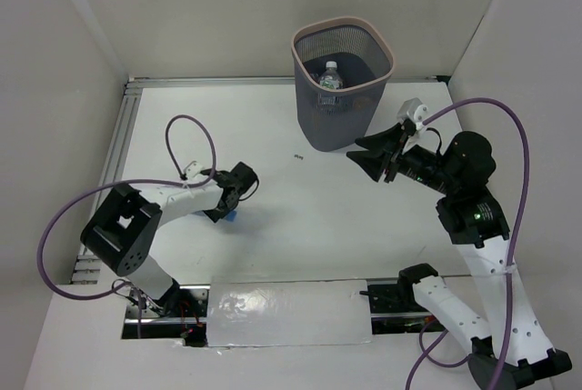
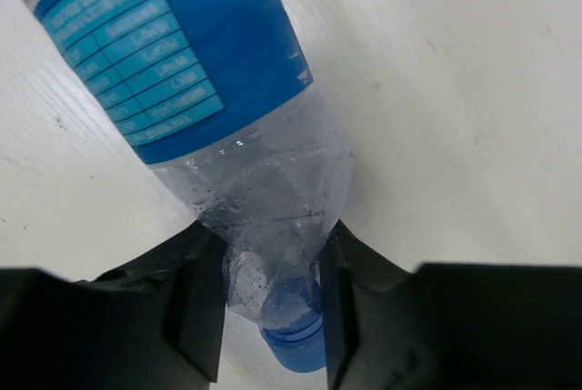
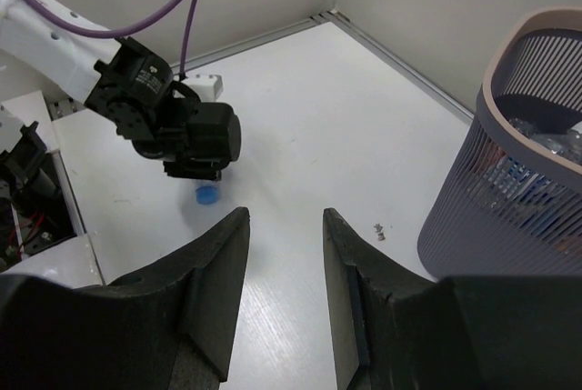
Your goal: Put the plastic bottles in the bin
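Observation:
My left gripper (image 2: 270, 237) is shut on the neck of a clear plastic bottle (image 2: 209, 90) with a blue label and a blue cap (image 2: 293, 328), low over the white table. In the top view this gripper (image 1: 233, 206) hides the bottle's body and only the blue cap (image 1: 232, 216) shows; the cap also shows in the right wrist view (image 3: 207, 195). The dark grey mesh bin (image 1: 341, 108) with a pale rim stands at the far middle, with a clear bottle (image 1: 329, 76) inside. My right gripper (image 1: 362, 151) is open and empty, near the bin (image 3: 509, 217).
White walls close in the table on the left, far and right sides. A small dark speck (image 1: 297, 156) lies on the table left of the bin. A foil-covered strip (image 1: 289, 314) runs along the near edge between the arm bases.

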Motion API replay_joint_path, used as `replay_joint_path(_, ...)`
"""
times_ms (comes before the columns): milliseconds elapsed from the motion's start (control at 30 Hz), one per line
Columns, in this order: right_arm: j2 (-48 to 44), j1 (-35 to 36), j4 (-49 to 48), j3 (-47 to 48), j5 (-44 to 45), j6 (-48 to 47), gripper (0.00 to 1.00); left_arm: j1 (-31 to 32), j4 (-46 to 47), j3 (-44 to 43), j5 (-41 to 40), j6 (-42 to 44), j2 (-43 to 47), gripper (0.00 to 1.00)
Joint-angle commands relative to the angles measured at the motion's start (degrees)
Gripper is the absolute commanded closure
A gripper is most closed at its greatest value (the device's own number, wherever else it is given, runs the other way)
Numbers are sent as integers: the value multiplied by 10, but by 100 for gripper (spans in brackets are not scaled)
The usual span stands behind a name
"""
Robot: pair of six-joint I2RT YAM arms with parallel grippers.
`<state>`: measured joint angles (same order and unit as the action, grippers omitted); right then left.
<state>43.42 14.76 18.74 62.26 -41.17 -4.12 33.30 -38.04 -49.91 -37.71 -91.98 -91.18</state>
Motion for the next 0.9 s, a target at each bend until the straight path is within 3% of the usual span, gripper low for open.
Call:
replay_joint_path(0, -12, 4, 3, -2, -1, 4, 55, 48, -35, -16, -44, -17, 27, 78)
replay_joint_path(167, -32, 4, 9, -2, 5, -1, 62, 148, -149, -86, -128, -64, 57, 80)
replay_joint_path(333, -49, 4, 9, -7, 33, -18, 87, 280, -253, -191, -231, -70, 82, 82)
replay_joint_path(467, -68, 4, 9, -21, 90, -18, 93, 358, -253, -265, -317, 11, 95, 87)
replay_joint_path(500, -77, 4, 2, -28, 115, -18, 98, 371, -176, -294, -338, 101, 95, 88)
replay_joint_path(567, -85, 4, -5, -35, 142, -12, 98, 371, -129, -316, -338, 215, 101, 88)
replay_joint_path(600, -85, 4, -5, -42, 156, -12, 99, 371, 6, -317, -338, 287, 108, 88)
replay_joint_path(633, -93, 4, -11, -43, 167, -5, 99, 371, 97, -305, -316, 448, 125, 88)
replay_joint_path(700, -98, 4, -11, -48, 187, -5, 99, 371, 320, -264, -266, 636, 146, 88)
replay_joint_path(733, -98, 4, -11, -48, 188, -5, 99, 366, 507, -226, -191, 764, 156, 88)
replay_joint_path(800, -104, 4, -6, -53, 188, -5, 98, 345, 581, -232, -130, 806, 150, 88)
replay_joint_path(867, -110, 4, -5, -58, 188, -5, 98, 305, 528, -320, -70, 796, 117, 91)
